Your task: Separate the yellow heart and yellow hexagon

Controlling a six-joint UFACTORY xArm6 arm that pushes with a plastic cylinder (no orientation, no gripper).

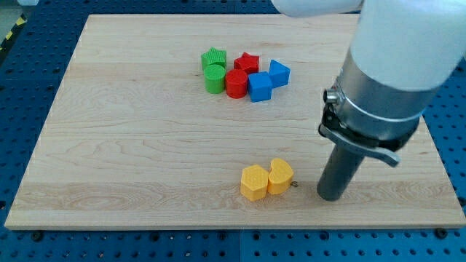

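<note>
Approach step; my tip (333, 196) is a bare rod with no end effector jaws, just right of heart (280, 176); heart touches hexagon (255, 182) near bench (131, 175) bottom edge; next, likely wedge between them.

Wooden board (131, 160) — yellow pair (266, 180) near, six-block cluster (244, 74) far.

Single view, no second one to overlap with. Camera sits high, off the board's (145, 145) near long edge, tilted down and across it. Nearly the whole board fits, side edges converging toward the view's top. The arm (393, 65) looms large at the view's right, close to the lens, top cropped off.
</note>
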